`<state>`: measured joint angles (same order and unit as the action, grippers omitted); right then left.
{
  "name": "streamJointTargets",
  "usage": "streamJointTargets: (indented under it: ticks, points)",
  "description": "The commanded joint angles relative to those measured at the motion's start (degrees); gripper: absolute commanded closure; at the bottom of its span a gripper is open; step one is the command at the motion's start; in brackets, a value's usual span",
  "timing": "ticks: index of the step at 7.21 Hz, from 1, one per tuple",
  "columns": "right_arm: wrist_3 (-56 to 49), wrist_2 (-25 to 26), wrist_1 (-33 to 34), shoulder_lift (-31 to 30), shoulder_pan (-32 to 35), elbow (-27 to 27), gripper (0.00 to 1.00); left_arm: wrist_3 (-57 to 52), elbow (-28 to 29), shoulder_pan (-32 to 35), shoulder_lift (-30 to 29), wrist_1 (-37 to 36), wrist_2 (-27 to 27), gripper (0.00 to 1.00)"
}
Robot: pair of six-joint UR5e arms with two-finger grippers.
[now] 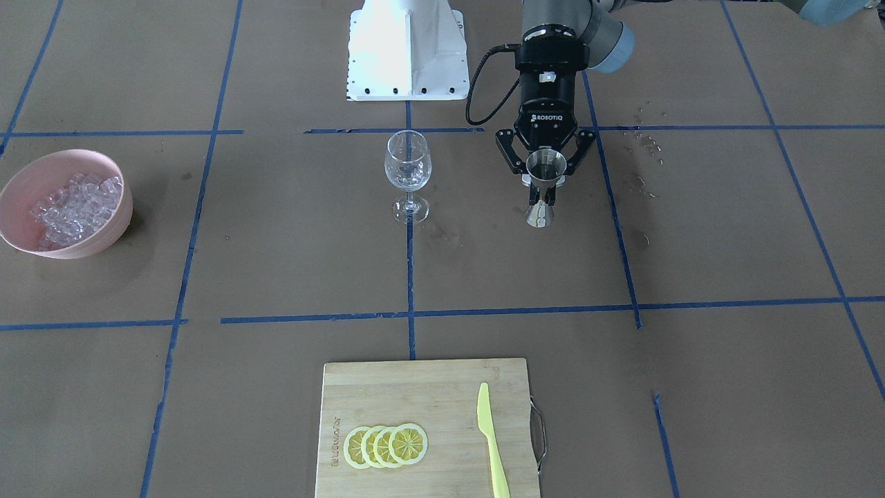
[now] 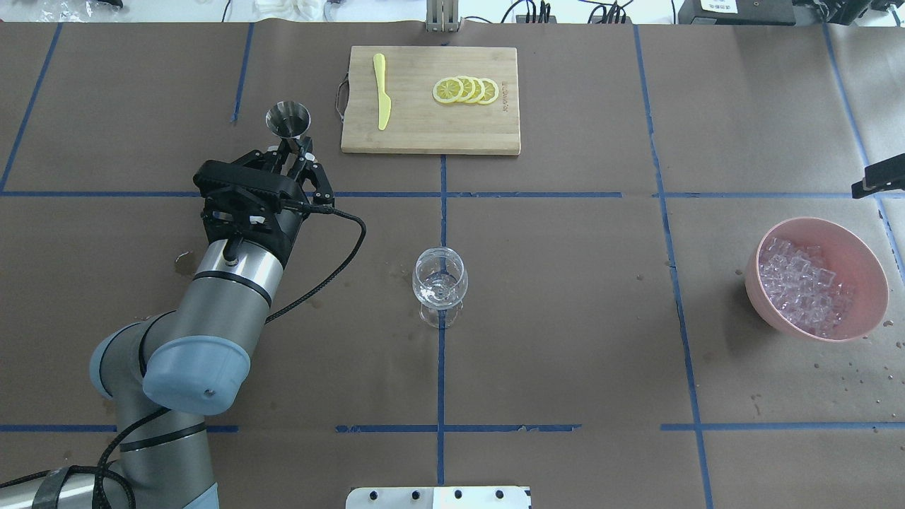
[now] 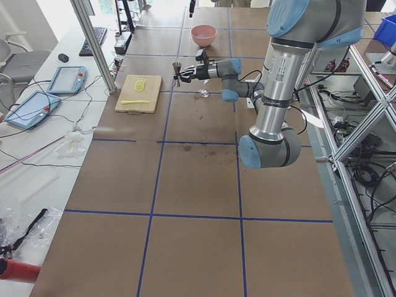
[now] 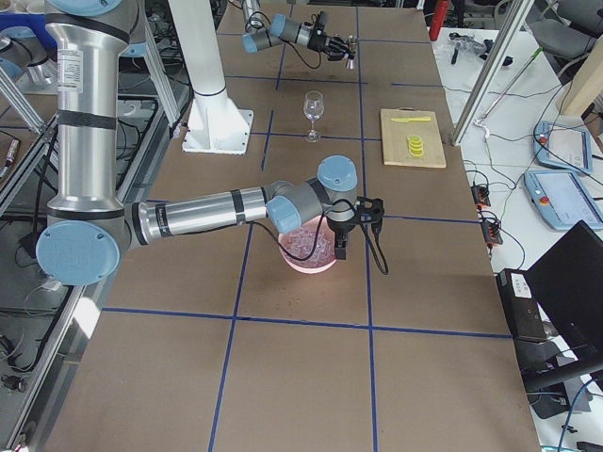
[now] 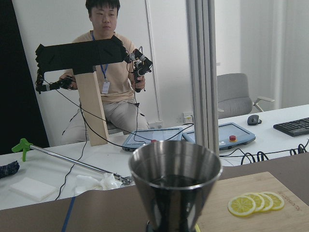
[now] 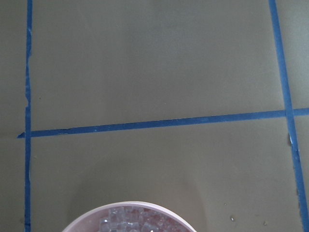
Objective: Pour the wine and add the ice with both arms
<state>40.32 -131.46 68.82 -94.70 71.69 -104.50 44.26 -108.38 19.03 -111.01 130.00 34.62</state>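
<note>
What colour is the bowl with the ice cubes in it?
Pale pink all over. The bowl shows best in the overhead exterior view.

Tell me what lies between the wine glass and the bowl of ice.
Nothing stands there. In the overhead view, only bare paper crossed by one blue tape line separates the wine glass from the pink bowl of ice.

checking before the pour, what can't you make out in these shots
- right gripper: cut off by the overhead view's right edge.
- jigger: its inside is dark in the left wrist view, so the fill is unclear.
- glass: clear and small; any liquid inside cannot be told.
- ice: the right wrist view's bottom edge cuts off most of the heap.
</note>
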Motion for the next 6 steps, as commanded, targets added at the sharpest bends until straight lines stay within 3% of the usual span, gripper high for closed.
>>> streamJointTargets:
  ticks: [1, 2, 6]
  points:
    - [7.21, 1.12, -3.52, -0.74, -4.53, -0.18, 0.00, -1.46, -0.95, -0.49, -1.22, -0.01, 0.62, 1.00]
    - [10.19, 2.69, -3.78, -2.40, -7.15, -1.92, 0.00, -1.46, -2.26, -0.40, -1.14, -0.18, 5.59, 1.00]
    - [14.25, 7.87, -3.87, -5.40, -13.14, -5.63, 0.00, -2.42, -2.80, -4.34, -0.61, -0.89, 6.60, 1.00]
